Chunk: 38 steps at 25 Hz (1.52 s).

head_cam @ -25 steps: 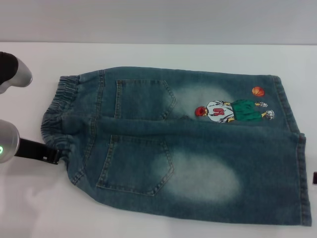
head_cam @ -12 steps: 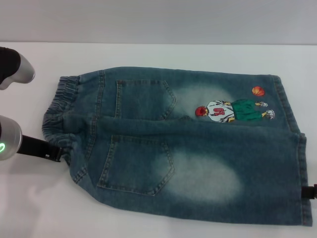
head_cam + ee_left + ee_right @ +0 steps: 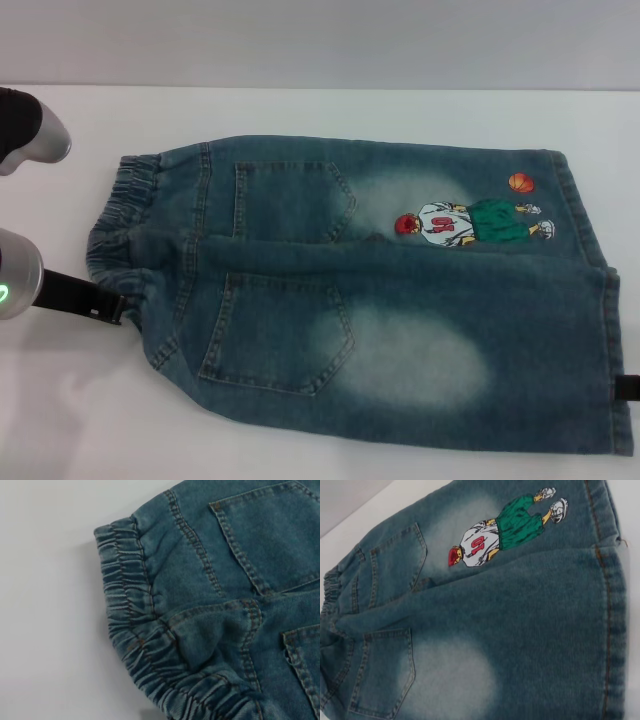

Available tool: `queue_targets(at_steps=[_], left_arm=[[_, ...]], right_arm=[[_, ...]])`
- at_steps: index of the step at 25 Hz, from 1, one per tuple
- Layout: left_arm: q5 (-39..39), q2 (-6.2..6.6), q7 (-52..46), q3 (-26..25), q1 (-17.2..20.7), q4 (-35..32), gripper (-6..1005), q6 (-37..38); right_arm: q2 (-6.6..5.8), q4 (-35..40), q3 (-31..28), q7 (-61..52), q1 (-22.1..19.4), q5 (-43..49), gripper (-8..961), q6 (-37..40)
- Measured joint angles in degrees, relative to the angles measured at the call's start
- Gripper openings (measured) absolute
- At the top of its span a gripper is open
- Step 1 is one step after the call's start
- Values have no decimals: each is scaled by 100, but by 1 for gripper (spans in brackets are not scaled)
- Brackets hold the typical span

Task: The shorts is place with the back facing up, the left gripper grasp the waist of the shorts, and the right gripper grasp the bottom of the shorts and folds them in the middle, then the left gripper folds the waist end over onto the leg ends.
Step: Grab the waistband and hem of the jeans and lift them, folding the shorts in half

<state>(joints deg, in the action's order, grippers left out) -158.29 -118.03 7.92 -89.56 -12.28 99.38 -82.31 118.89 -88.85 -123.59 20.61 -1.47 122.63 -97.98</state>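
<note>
The blue denim shorts (image 3: 380,300) lie flat on the white table, back up, with both patch pockets and the basketball-player print (image 3: 470,222) showing. The elastic waistband (image 3: 115,220) points left and the leg hems (image 3: 612,370) point right. My left gripper (image 3: 110,308), a black claw on a silver arm with a green light, touches the near corner of the waistband. The left wrist view shows the gathered waistband (image 3: 125,610) close up. Only a black tip of my right gripper (image 3: 628,388) shows, at the near leg's hem. The right wrist view looks over the near leg (image 3: 520,645) and the hem (image 3: 610,630).
The white table (image 3: 300,110) reaches to a grey wall (image 3: 320,40) at the back. A grey and black segment of the left arm (image 3: 25,135) hangs over the far left edge. Bare table lies in front of the shorts and to their left.
The left gripper has closed further on the waistband corner. The right gripper's tip has moved nearer along the leg hem at the right edge.
</note>
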Motion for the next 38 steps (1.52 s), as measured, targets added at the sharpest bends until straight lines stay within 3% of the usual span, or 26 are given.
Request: queue_targets(at_steps=[38], left_arm=[[8,0,39,0,-216,-61,93,-84]], right_arm=[[20,447,223,0,-91,324,706,360]])
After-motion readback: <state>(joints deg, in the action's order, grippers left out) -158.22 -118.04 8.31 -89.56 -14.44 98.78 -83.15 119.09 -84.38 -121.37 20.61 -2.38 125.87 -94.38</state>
